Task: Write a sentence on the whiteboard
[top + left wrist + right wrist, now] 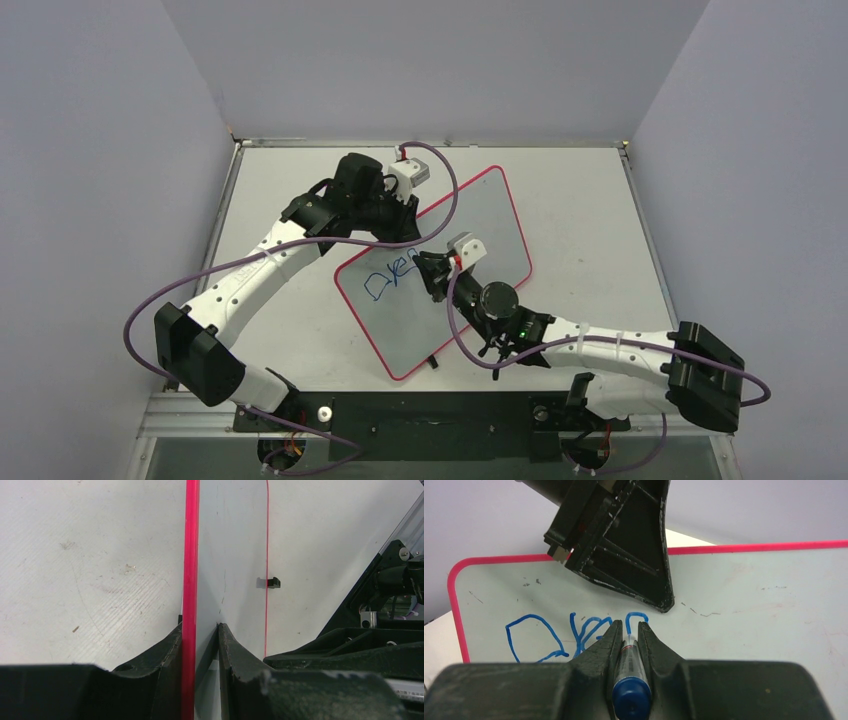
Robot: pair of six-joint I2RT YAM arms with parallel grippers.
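The whiteboard (480, 215) lies slanted on the table, white with a thin red rim. My left gripper (405, 230) is shut on its far left edge; in the left wrist view the jaws (200, 635) pinch the board (235, 555) beside the red rim. My right gripper (628, 627) is shut on a blue-capped marker (630, 672), its tip down on the board (749, 615). The sentence (574, 635) is blue scrawl: a large looping "D", more strokes, and a fresh hook by the marker tip. In the top view the sentence (388, 275) sits just left of my right gripper (428, 270).
The left arm's finger (629, 545) hangs over the board just beyond the writing. A small black clip (272, 582) sits on the board's rim. Grey table (600, 230) lies around; walls close three sides. Purple cables loop from both arms.
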